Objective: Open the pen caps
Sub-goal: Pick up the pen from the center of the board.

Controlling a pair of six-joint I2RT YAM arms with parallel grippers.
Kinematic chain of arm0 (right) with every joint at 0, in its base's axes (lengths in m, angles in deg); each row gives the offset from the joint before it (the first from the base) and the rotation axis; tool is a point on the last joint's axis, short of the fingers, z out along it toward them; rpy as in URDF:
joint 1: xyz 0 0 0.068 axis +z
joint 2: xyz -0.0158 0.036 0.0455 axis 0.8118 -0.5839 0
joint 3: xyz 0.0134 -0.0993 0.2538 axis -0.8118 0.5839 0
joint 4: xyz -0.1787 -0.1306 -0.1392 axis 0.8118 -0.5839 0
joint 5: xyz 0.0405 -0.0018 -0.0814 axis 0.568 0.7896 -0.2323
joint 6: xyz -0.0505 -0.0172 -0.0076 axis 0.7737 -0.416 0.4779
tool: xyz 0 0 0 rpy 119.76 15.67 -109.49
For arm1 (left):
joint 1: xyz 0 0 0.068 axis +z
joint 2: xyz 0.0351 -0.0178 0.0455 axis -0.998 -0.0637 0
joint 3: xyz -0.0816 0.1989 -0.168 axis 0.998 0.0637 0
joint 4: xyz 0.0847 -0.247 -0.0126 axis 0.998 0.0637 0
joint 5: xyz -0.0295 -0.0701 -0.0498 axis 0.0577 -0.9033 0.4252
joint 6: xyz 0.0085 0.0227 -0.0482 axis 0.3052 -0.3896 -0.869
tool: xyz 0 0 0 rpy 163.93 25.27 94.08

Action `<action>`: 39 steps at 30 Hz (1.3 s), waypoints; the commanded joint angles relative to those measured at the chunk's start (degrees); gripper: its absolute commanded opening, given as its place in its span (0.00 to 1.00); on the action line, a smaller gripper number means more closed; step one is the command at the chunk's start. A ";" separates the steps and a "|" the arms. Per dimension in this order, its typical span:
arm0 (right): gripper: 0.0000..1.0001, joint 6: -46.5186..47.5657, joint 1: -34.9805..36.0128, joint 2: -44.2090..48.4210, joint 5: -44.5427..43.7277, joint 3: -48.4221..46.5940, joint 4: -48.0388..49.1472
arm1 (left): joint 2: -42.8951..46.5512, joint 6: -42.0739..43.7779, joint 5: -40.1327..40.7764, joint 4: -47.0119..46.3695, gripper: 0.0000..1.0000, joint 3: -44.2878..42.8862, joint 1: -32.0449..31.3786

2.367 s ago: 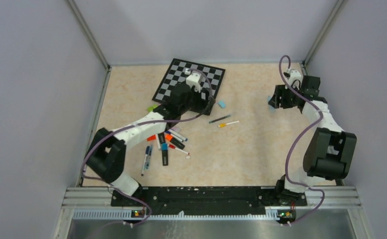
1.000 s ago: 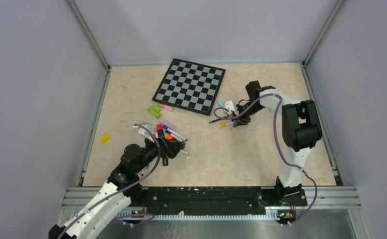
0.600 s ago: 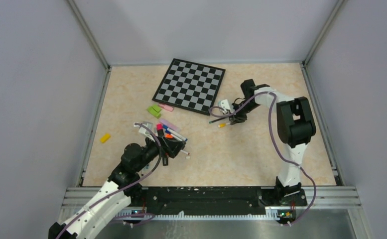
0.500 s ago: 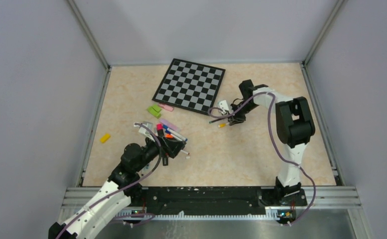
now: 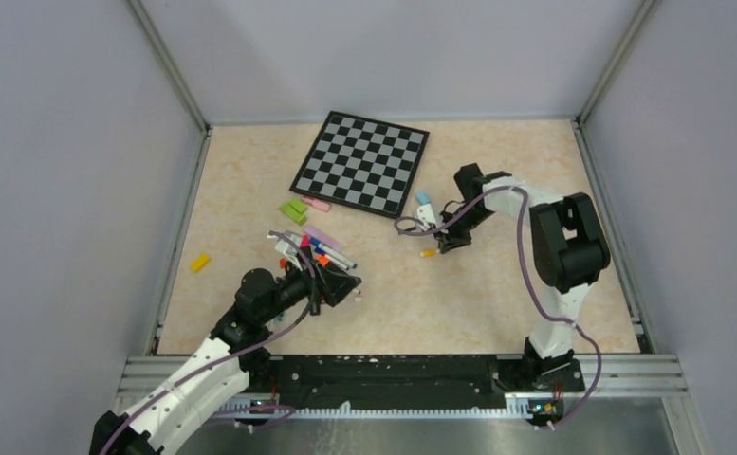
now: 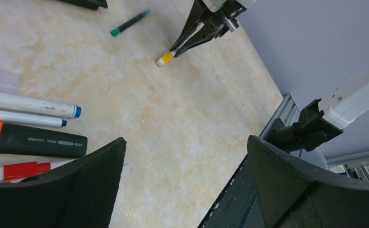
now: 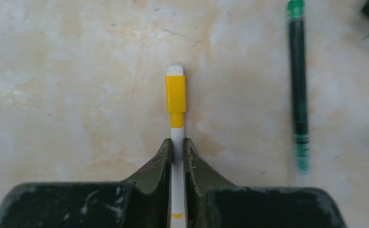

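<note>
The right gripper point(image 7: 175, 154) was clamped on the barrel of a thin white pen point(image 7: 176, 134). Its yellow cap point(image 7: 175, 97) was on and pointed to 12 o'clock in the wrist view, with a green pen point(image 7: 298, 80) lying at 3 o'clock of it. The left gripper point(image 5: 334, 286) hung spread wide, holding nothing, over the markers point(image 5: 322, 254) at 8 o'clock from the centre of the table point(image 5: 497, 303).
</note>
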 commanded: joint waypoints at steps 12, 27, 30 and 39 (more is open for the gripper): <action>0.00 -39.51 0.05 24.43 4.76 21.91 13.82 | -24.58 -10.00 -5.10 -27.10 0.99 -3.99 -9.56; 0.00 -51.39 -4.50 28.90 22.10 22.97 15.84 | -56.96 -27.17 9.23 -41.29 0.99 -19.73 -16.68; 0.00 -52.68 -4.54 28.93 23.24 22.92 16.38 | -59.35 -27.16 13.20 -36.60 0.99 -23.04 -17.33; 0.00 -56.06 -4.09 28.12 24.56 23.26 18.56 | -62.28 -26.68 24.55 -26.50 0.90 -29.11 -20.43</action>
